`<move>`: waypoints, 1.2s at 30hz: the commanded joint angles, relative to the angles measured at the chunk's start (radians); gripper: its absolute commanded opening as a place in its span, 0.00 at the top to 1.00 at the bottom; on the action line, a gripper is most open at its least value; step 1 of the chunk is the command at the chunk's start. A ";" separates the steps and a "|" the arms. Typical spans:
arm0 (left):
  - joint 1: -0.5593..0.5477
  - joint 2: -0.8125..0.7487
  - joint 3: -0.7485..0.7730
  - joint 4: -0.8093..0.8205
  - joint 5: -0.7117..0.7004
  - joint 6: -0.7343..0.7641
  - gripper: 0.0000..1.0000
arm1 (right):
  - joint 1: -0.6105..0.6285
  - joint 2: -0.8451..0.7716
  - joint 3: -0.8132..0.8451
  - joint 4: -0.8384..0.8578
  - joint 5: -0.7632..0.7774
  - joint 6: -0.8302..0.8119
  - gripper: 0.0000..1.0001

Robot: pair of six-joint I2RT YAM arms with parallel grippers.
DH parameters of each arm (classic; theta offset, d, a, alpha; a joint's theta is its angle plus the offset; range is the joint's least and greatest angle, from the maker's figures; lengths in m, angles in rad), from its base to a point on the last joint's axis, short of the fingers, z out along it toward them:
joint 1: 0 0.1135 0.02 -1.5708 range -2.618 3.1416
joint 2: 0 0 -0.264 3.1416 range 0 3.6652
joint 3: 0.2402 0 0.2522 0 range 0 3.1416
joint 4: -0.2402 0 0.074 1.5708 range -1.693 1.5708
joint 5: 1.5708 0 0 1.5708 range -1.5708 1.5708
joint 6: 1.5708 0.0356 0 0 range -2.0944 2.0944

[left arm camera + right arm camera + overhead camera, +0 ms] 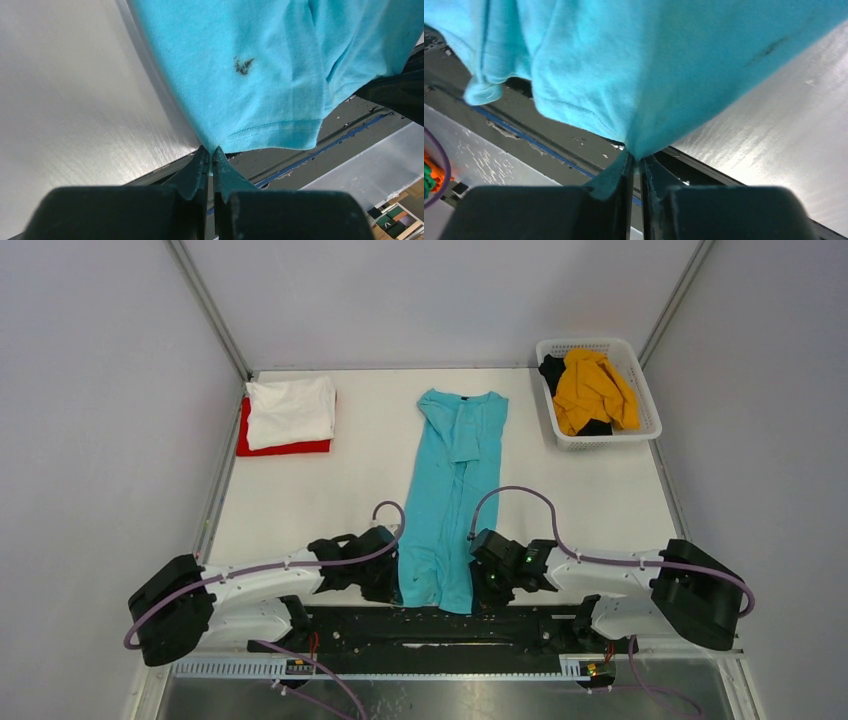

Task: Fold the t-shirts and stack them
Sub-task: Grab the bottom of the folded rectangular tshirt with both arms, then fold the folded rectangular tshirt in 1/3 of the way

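We see the left gripper's (211,150) fingers pressed together on the near hem corner of the teal t-shirt (450,490), and the right gripper (636,157) pinching the other corner. The shirt lies lengthwise on the white table (300,510), hem at its near edge. Both arms reach inward, low. Grey walls enclose the table.

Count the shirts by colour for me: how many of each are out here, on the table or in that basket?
Teal t-shirt: 1
White t-shirt: 1
Red t-shirt: 1
Mustard-yellow t-shirt: 1
Black t-shirt: 1, mostly hidden under the yellow one
Total: 5
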 commanded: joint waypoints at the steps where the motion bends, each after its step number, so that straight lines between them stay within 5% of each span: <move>1: -0.024 -0.080 -0.001 -0.066 -0.033 -0.030 1.00 | 0.036 -0.071 -0.011 0.028 -0.065 0.028 0.90; 5: -0.076 -0.182 0.020 -0.171 -0.054 -0.053 1.00 | 0.064 -0.197 -0.018 -0.075 -0.098 0.014 1.00; 12: -0.083 -0.227 0.111 -0.189 -0.124 -0.008 1.00 | 0.060 -0.294 0.007 -0.100 -0.073 -0.003 1.00; 18: -0.032 -0.082 0.280 -0.138 -0.289 0.107 1.00 | -0.076 -0.264 0.058 -0.138 0.076 -0.031 1.00; 36: 0.370 0.451 0.707 0.062 -0.094 0.311 1.00 | -0.544 0.056 0.331 -0.040 0.017 -0.201 0.99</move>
